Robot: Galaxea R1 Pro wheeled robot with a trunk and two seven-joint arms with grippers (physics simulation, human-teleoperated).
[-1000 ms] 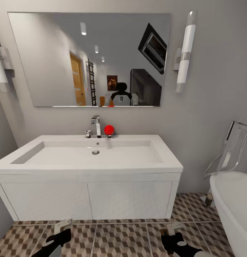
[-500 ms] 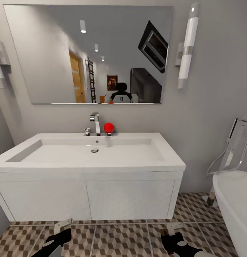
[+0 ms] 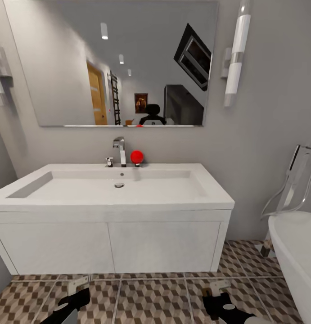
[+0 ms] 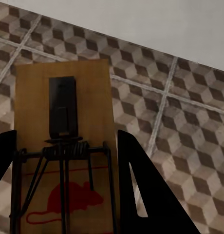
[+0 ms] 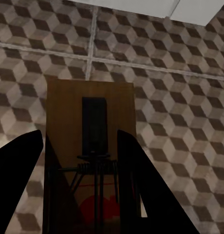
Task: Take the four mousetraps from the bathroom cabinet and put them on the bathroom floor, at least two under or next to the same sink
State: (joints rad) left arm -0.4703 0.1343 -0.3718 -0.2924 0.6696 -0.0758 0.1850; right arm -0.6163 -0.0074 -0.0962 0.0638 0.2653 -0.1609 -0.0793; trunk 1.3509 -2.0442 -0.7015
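my left gripper (image 4: 63,195) pinches a mousetrap (image 4: 63,126): flat tan wood, dark wire spring, red mouse print. right gripper (image 5: 78,190) clamps another mousetrap (image 5: 92,146). both above the cube-patterned bathroom floor (image 3: 150,301), facing the glossy white sink (image 3: 114,191).

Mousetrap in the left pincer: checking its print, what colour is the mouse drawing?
Red, on the mousetrap's tan wooden board; clearest in the left wrist view.

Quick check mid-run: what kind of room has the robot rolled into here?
A bathroom, by the look of it: a wide glossy white sink with a chrome tap under a large wall mirror, the rounded white rim of a bathtub at right, and cube-patterned floor tiles.
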